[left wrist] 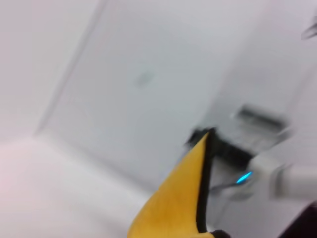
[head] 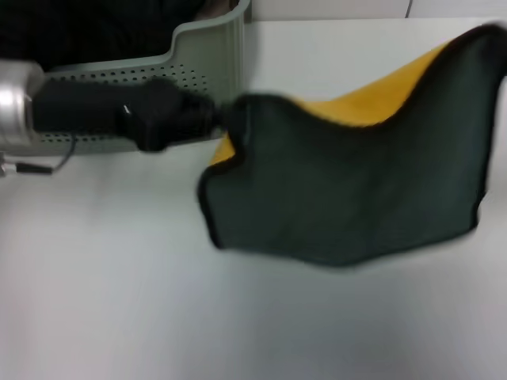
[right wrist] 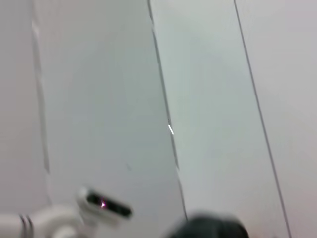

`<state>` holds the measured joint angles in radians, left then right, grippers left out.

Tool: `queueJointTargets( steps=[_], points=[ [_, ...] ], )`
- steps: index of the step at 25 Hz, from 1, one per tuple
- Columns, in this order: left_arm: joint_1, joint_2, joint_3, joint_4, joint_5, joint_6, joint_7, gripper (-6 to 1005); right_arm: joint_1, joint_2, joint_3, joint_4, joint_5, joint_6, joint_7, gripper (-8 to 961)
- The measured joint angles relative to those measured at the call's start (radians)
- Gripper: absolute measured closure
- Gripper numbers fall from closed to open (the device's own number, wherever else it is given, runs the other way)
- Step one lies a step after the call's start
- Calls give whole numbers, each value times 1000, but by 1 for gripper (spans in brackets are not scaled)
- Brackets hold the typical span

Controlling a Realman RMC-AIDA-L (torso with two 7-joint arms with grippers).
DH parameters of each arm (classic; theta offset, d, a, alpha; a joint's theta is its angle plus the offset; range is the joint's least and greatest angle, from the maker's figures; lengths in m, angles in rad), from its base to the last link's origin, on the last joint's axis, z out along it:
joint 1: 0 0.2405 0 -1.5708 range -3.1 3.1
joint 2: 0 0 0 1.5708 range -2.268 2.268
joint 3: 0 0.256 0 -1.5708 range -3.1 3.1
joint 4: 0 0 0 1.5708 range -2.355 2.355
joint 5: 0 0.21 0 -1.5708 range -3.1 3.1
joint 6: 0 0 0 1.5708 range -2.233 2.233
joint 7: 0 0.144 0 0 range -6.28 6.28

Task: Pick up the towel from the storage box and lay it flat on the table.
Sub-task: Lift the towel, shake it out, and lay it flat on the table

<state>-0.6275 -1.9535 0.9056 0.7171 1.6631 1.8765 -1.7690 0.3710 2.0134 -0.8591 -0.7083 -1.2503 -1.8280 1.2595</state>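
The plain smooth white surface (head: 119,301) is lying bare beneath the roughly square plush towel (head: 348,190), dark teal-green face toward the head camera, yellow face behind, hanging stretched in the air. Its long axis is running left to right, rising toward the upper right, where the right claw is out of view. Behind sits the pale grey-green perforated plastic storage box (head: 207,59). The black left claw (head: 215,119) is pinching the towel's left corner. To lay it flat, both corners should be kept taut and lowered evenly.
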Motion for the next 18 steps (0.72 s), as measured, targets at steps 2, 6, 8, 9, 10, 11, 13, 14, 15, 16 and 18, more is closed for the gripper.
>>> queueJointTargets(
  steps=[2, 6, 8, 9, 10, 11, 13, 14, 15, 16, 18],
  points=[
    [-3, 7, 0, 15, -82, 34, -1, 947, -14, 0, 15, -51, 45, -37, 26, 948],
    [-26, 21, -2, 66, -172, 46, -4, 945, -19, -2, 16, -154, 101, -27, 46, 947],
    [-46, 29, -1, 73, -181, 51, -10, 944, -17, -3, 14, -203, 108, -24, 76, 947],
    [-48, 31, 0, 72, -181, 59, -12, 944, -18, -2, 11, -216, 108, -26, 86, 947],
    [-47, 32, 1, 72, -182, 76, -13, 943, -24, 0, 1, -230, 107, -33, 95, 947],
    [-44, 32, 1, 72, -182, 93, -13, 943, -34, 2, -12, -240, 106, -43, 103, 947],
    [-16, 36, 2, 73, -190, 138, -21, 942, -58, 4, -41, -245, 106, -79, 127, 947],
    [2, 40, 5, 76, -199, 152, -30, 941, -68, 4, -50, -245, 107, -102, 143, 947],
    [23, 45, 18, 83, -220, 158, -40, 941, -78, 4, -56, -246, 110, -136, 164, 947],
    [50, 53, 36, 94, -248, 160, -48, 940, -84, 4, -58, -246, 111, -164, 180, 947],
    [114, 79, 91, 123, -336, 162, -55, 939, -101, 6, -58, -253, 131, -228, 241, 947]
  ],
)
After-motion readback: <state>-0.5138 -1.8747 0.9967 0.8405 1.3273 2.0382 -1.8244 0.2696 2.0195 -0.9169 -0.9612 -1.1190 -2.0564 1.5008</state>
